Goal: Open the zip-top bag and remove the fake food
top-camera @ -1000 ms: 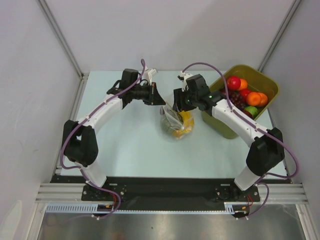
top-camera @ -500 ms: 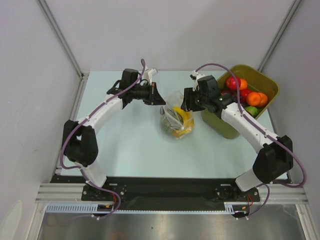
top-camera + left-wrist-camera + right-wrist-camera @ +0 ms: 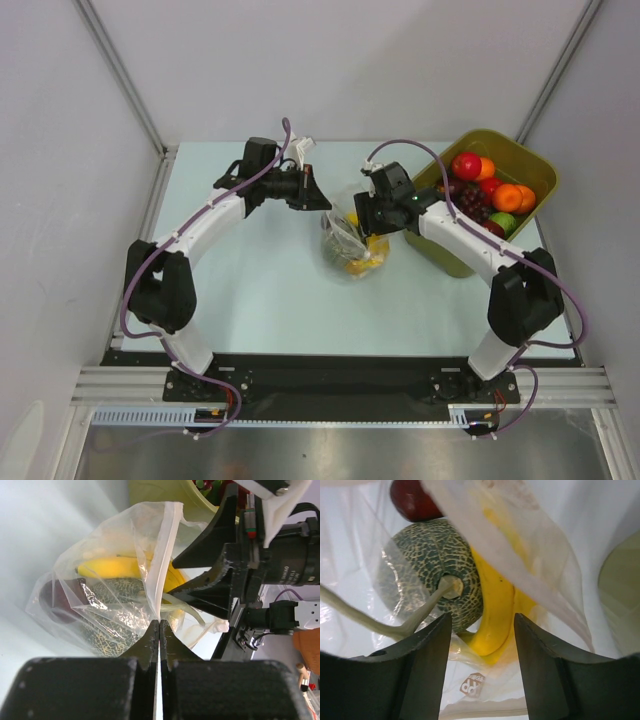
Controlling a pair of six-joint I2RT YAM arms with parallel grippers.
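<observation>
**A:** Where is the zip-top bag (image 3: 348, 243)?

**B:** It's in the middle of a pale table (image 3: 260, 275), between the two arm ends. An olive-green tub (image 3: 455, 258) is just to its right, heaped with red, orange and green toy fruit (image 3: 497, 192). The bag is clear and crinkled, and its mouth faces up and gapes.

**A:** And the fake food (image 3: 112, 597)?

**B:** It's all inside the bag. A yellow banana (image 3: 497, 612) curves against a grey-green netted melon (image 3: 432, 572) with a pale stem. A dark maroon piece (image 3: 412, 500) lies on the melon's far side.

**A:** What is the left gripper (image 3: 159, 629) doing?

**B:** It reaches in from the left. Its two black fingers are pressed flat together, and a strip of the bag's rim is pinched between them. The plastic hangs down taut from that pinch.

**A:** And the right gripper (image 3: 482, 621)?

**B:** It's at the bag's mouth, on the tub side, pointing down at the food. Its jaws are parted about halfway. From its own camera I see the end of the banana and the edge of the melon in the gap just beyond its tips, but neither finger presses on them. It has hold of nothing I can see. A fold of the bag's plastic hangs across the view above the banana, and I cannot tell whether the fingertips touch it.
</observation>
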